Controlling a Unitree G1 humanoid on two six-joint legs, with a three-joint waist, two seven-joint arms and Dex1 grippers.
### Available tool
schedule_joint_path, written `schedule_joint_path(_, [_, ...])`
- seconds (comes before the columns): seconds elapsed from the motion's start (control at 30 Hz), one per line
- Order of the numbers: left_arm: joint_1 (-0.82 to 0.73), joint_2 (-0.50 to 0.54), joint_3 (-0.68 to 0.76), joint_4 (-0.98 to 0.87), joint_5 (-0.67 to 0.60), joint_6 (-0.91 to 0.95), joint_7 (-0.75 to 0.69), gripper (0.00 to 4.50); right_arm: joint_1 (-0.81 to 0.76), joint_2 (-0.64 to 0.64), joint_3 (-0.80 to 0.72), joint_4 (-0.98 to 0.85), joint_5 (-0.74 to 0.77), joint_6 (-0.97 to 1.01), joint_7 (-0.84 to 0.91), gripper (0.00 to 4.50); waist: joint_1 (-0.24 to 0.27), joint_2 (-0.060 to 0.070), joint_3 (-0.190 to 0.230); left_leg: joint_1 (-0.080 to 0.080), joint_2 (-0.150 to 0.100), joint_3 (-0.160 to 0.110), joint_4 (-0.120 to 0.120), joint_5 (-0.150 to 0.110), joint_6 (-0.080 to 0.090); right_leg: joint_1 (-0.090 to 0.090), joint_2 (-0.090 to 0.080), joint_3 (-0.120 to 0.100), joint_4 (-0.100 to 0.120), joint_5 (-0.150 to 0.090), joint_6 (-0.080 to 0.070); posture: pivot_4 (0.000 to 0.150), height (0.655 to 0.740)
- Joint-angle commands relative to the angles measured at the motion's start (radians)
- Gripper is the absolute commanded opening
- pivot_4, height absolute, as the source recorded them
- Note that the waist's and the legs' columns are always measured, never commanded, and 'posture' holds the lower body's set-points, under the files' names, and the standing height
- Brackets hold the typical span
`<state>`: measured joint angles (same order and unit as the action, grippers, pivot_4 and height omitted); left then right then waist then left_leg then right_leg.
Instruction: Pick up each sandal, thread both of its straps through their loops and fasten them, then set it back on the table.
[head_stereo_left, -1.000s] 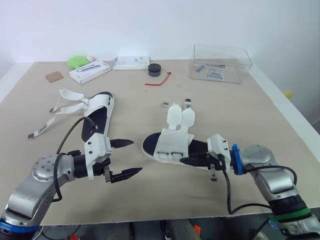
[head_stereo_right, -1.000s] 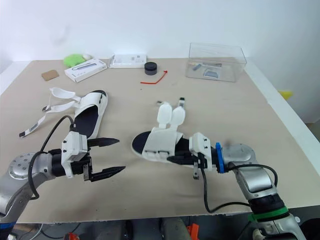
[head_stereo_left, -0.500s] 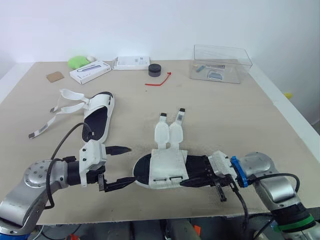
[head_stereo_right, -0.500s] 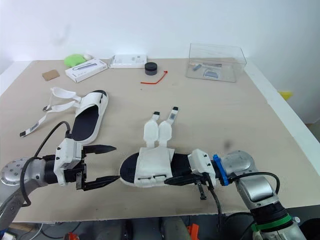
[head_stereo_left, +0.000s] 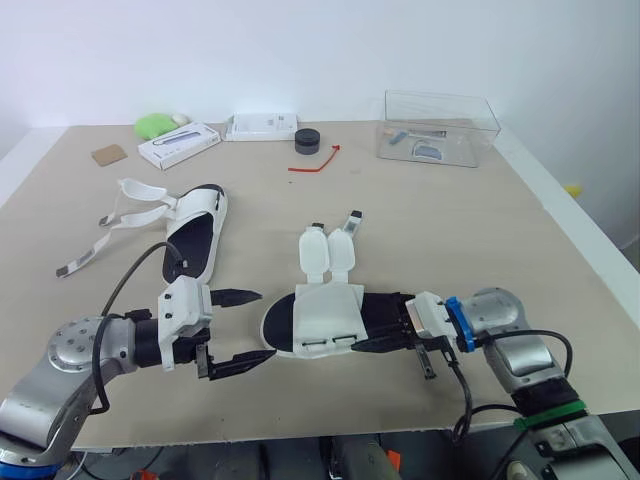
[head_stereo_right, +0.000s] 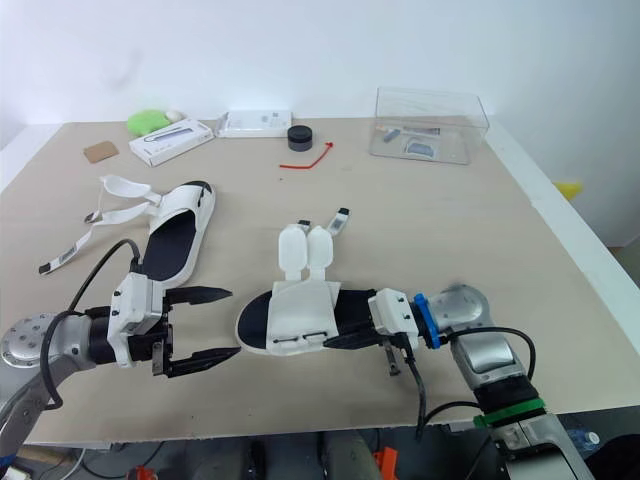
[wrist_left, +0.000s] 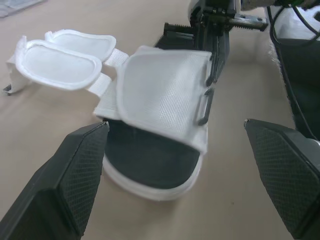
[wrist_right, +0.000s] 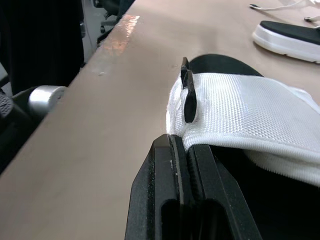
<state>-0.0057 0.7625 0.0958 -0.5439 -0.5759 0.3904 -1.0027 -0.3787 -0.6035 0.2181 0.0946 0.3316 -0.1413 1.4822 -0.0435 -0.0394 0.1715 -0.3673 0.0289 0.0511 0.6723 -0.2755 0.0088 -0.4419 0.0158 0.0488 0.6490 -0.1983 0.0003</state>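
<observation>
light, soft-strapped, stiff-soled sandal (head_stereo_left: 328, 318) — pinched at its white band's edge in right claw (head_stereo_left: 372, 338); left claw (head_stereo_left: 262, 324) spread wide at its nine o'clock.

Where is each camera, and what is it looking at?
Left eye view: on the head, looking down at the table; both arms show.
Right eye view: beside it, same scene.
Left wrist view: left wrist, facing the near sandal through the open left gripper.
Right wrist view: along the right gripper, shut on that sandal.
</observation>
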Motion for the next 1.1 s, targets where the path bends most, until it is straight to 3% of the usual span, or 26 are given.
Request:
schedule_joint_path(0.03, [-0.020, -0.002, 0.014, 0.018, -0.006, -0.005, 0.008, 4.50, -0.017, 0.000, -0.002, -0.025, 0.001, -0.004, 0.000, 0.07, 0.001, 0.000, 0.000, 0.000, 0.000, 0.000, 0.000, 0.000, 0.000, 0.000, 0.000, 0.000, 0.000, 0.000, 0.000, 0.150, 0.7400])
schedule_joint_path(0.43, [-0.034, 0.006, -0.024, 0.041, 0.017, -0.015, -0.017, 4.50, -0.084, 0.013, 0.020, 0.010, -0.026, 0.038, -0.005, 0.07, 0.000, 0.000, 0.000, 0.000, 0.000, 0.000, 0.000, -0.001, 0.000, 0.000, -0.003, 0.000, 0.000, 0.000, 0.000, 0.150, 0.7400])
schedule_joint_path(0.57, [-0.034, 0.002, -0.040, 0.043, 0.026, -0.015, -0.016, 4.50, -0.102, 0.014, -0.004, 0.003, -0.028, 0.017, -0.027, 1.53, 0.000, 0.000, 0.000, 0.000, 0.000, 0.000, 0.000, -0.001, -0.001, 0.000, -0.003, 0.000, 0.000, 0.000, 0.000, 0.150, 0.7400])
schedule_joint_path(1.1, [-0.085, 0.002, -0.055, 0.107, 0.046, -0.036, -0.044, 4.50, -0.014, -0.149, -0.111, -0.164, 0.117, 0.221, -0.010, 1.53, 0.001, 0.000, 0.000, -0.001, 0.000, 0.000, 0.000, -0.001, -0.001, 0.000, -0.003, 0.000, 0.000, -0.001, 0.000, 0.150, 0.7400])
